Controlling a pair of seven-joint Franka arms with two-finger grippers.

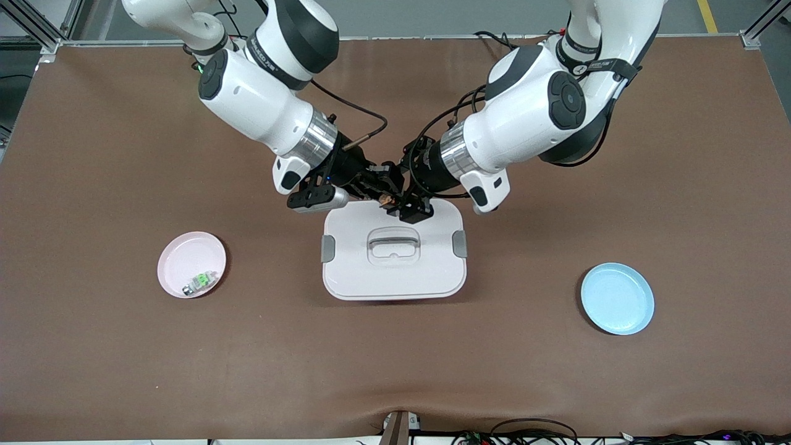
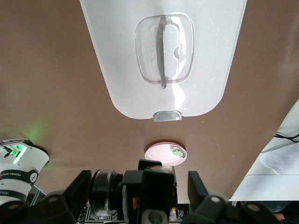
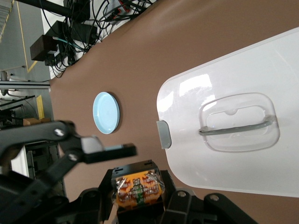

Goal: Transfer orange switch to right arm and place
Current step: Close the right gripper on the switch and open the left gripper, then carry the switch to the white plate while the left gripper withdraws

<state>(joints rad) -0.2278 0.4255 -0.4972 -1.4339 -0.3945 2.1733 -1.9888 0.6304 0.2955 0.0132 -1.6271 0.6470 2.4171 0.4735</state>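
The orange switch (image 1: 387, 199), a tiny clear block with an orange middle, hangs in the air over the edge of the white lid (image 1: 358, 275) that lies toward the robots' bases. My right gripper (image 1: 382, 193) is shut on it. In the right wrist view the orange switch (image 3: 138, 189) sits clamped between the black fingers of the right gripper (image 3: 138, 192). My left gripper (image 1: 408, 207) meets it tip to tip. In the left wrist view the left gripper (image 2: 140, 183) is open, its fingers (image 2: 82, 185) spread wide on either side of the right gripper's tip, clear of the switch.
The white lid with a clear handle (image 1: 393, 242) lies at mid-table. A pink plate (image 1: 184, 252) toward the right arm's end holds a small clear part with a green middle (image 1: 201, 281). A blue plate (image 1: 617, 298) lies toward the left arm's end.
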